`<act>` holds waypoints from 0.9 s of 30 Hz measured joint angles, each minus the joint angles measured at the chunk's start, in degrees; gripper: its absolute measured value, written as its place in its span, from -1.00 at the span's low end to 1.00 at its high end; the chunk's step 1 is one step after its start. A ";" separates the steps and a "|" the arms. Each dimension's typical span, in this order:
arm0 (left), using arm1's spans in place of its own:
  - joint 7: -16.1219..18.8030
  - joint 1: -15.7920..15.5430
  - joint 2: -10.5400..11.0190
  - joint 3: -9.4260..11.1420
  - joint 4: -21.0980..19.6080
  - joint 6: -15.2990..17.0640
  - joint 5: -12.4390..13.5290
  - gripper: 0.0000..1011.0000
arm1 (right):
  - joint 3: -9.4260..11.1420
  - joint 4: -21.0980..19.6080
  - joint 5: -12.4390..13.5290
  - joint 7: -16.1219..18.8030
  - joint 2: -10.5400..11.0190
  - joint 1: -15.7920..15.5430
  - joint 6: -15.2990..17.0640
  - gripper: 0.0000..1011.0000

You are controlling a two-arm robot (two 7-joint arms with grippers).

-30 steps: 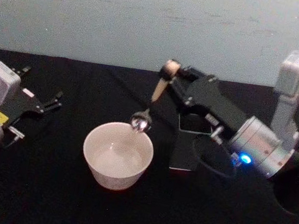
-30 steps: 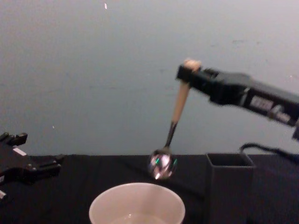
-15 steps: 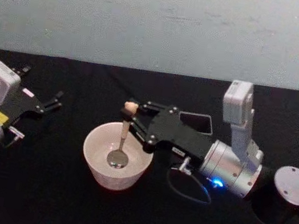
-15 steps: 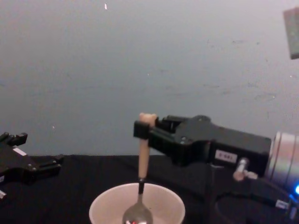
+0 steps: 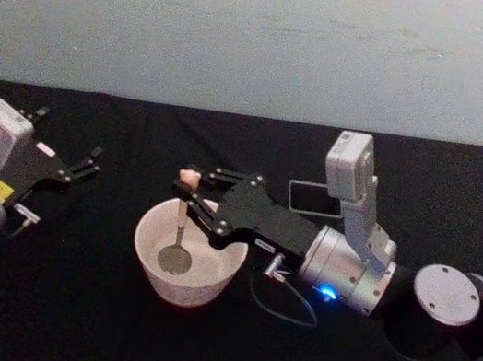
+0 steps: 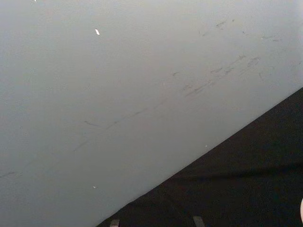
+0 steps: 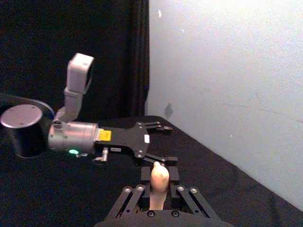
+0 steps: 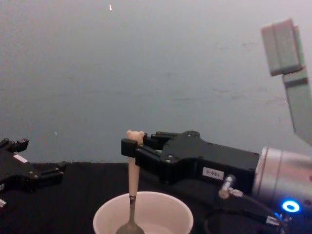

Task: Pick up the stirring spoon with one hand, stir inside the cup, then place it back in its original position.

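1. Black table (image 5: 58, 317) carries the setup; right gripper (image 5: 187, 189) clamps the spoon (image 5: 180, 226) by its top, upright.
2. Spoon bowl sits inside the cup (image 5: 189, 293).
3. Left gripper (image 5: 64, 136), spread wide, sits far left, well apart.

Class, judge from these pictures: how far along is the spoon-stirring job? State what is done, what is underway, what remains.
Done: the right claw grips the stirring spoon. In hand: its bowl sits inside the cup, upright, for stirring. Left: put it back, likely in the dark holder. The left claw is parked, open.
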 joint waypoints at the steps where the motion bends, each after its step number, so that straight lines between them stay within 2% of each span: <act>1: 0.00 0.00 0.00 0.00 0.00 0.00 0.00 0.98 | -0.07 0.80 -0.43 -0.36 -0.51 0.35 -0.13 -0.57; 7: 0.00 0.00 0.00 0.00 0.00 0.00 0.00 0.98 | 0.01 3.90 -1.51 -1.44 -2.24 1.71 -0.75 -0.57; 14: 0.00 0.00 0.00 0.00 0.00 0.00 0.00 0.98 | 1.28 6.37 -1.98 -2.42 -3.54 2.88 -1.23 -0.57; 19: 0.00 0.00 0.00 0.00 0.00 0.00 0.00 0.98 | 2.19 6.51 -2.42 -2.98 -3.24 2.80 -1.27 -0.57; 27: 0.00 0.00 0.00 0.00 0.00 0.00 0.00 0.98 | 3.55 3.86 -3.00 -3.43 -1.08 0.78 -1.03 -0.57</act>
